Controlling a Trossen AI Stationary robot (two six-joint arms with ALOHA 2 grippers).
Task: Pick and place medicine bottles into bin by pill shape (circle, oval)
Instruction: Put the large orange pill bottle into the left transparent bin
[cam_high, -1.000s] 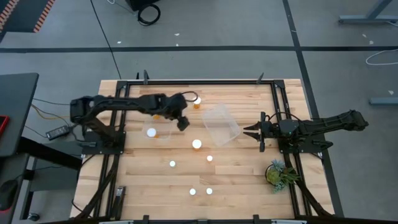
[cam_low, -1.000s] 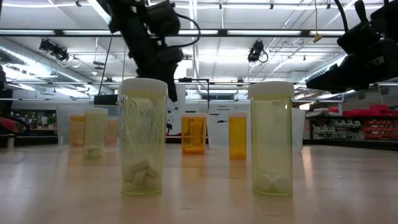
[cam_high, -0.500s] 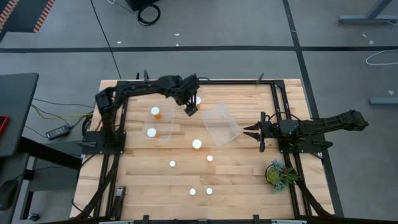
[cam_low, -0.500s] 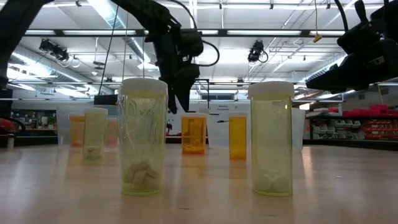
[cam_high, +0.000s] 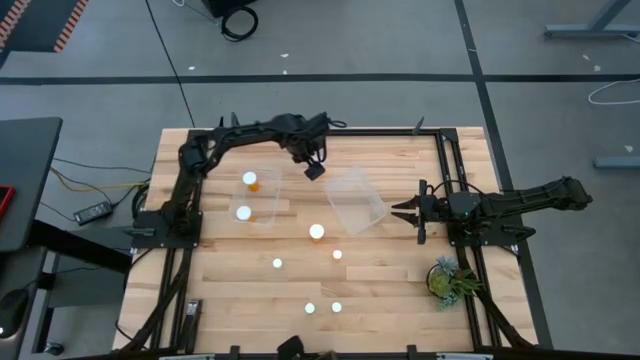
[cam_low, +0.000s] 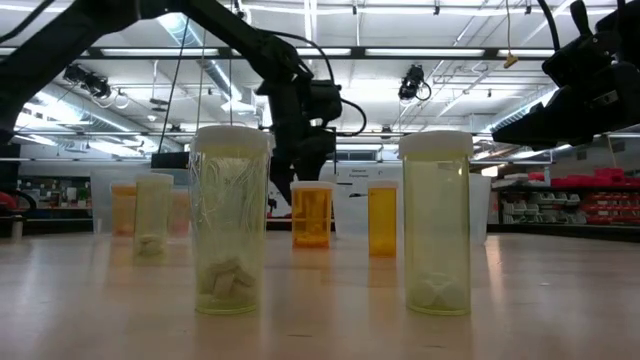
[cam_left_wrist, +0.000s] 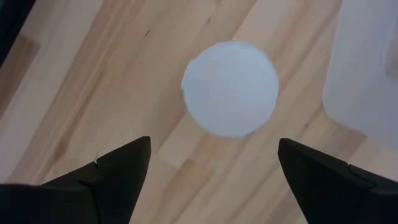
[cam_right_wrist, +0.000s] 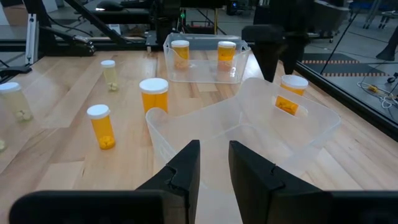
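An orange medicine bottle with a white cap (cam_left_wrist: 230, 87) stands upright on the table near its far edge, beside the clear bin (cam_high: 356, 200). My left gripper (cam_left_wrist: 214, 177) hangs open just above it, pointing down, a finger on either side and touching nothing; it also shows in the low view (cam_low: 305, 160) over that bottle (cam_low: 311, 215). In the high view this gripper (cam_high: 314, 168) hides the bottle. My right gripper (cam_high: 410, 212) waits partly open at the right, facing the clear bin (cam_right_wrist: 249, 130). Other bottles (cam_high: 317, 232) (cam_high: 277, 263) (cam_high: 337, 254) stand loose on the table.
A second clear bin (cam_high: 262, 200) at the left holds two bottles (cam_high: 250, 179) (cam_high: 243, 212). Two more bottles (cam_high: 310, 308) (cam_high: 336, 307) stand near the front edge. A small green plant (cam_high: 450, 278) sits at the right front. Black rails (cam_high: 440, 160) frame the table.
My left gripper has swung from over the left bin toward the table's far edge and a little to the right, tipping to point more steeply down, and now hangs above the bottle beside the clear bin. No bottle has moved.
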